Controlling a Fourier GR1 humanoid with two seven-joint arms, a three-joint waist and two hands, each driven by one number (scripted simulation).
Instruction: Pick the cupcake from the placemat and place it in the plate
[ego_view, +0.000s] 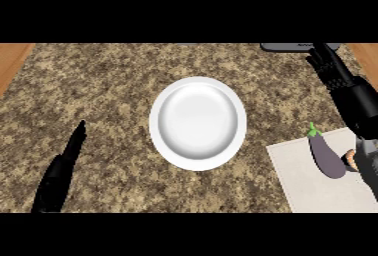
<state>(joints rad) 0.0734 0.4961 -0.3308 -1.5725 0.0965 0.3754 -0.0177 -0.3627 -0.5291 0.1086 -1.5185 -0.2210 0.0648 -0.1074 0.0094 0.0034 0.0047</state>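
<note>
1. Head view, looking steeply down on a speckled brown stone worktop (96, 85).
2. Left hand (70, 150) shows low at the view's left. Its fingers (78, 132) are straight and released, tips pointing up the view, holding nothing.
3. Right hand (328, 65) is at the top right corner, with its forearm running down the right edge. Can't tell whether it's released or clenched, and nothing shows in it.
4. White plate (198, 122) sits mid-worktop, right of the left fingers & well apart from them. It's round, w/ a bare dished centre.
5. Pale placemat (314, 187) lies at lower right, far right of the left fingers, past the plate. It's near the plate's rim but not touching it.
6. Purple eggplant (325, 157) w/ green stem lies on the placemat's upper part, stem end pointing up the view, just beside the right forearm.
7. Cupcake (348, 157): only a small orange-brown sliver shows, on the placemat, right beside the eggplant & mostly hidden behind the right forearm. It's not on the plate. It lies well below the right hand and far across from the left fingers.
8. Dark grey thing (291, 47) is cut off by the top edge, just left of the right hand. Can't tell what it is.
9. Wood-coloured strips (13, 57) show at both upper corners, beyond the worktop's sides.
</note>
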